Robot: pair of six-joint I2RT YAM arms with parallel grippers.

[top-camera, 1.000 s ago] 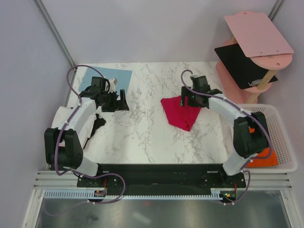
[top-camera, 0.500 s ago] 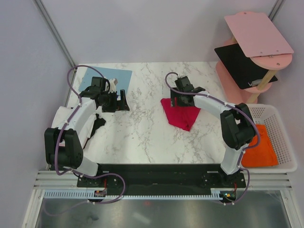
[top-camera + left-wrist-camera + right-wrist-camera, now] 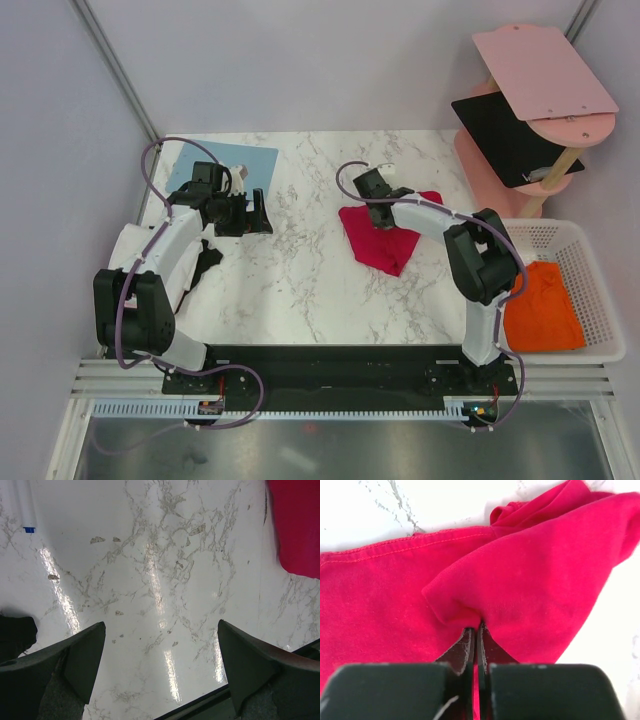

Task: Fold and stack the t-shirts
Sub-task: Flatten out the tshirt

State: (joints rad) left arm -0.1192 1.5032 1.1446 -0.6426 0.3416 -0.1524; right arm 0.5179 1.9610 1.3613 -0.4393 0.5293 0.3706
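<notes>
A crimson red t-shirt lies crumpled on the marble table, right of centre. My right gripper is down on its middle, and in the right wrist view the right gripper is shut on a raised fold of the red t-shirt. An orange t-shirt lies in the white basket at the right. My left gripper hovers at the left, and in its wrist view the left gripper stands wide open over bare marble, with the red t-shirt at the top right corner.
A light-blue board lies at the back left. A dark cloth with white cloth beside it sits under the left arm. A stand with pink and black panels rises at the back right.
The right gripper moved left across the red t-shirt and shut on a fold of it. With that arm swung away, more of the orange t-shirt shows. The left arm has not moved.
</notes>
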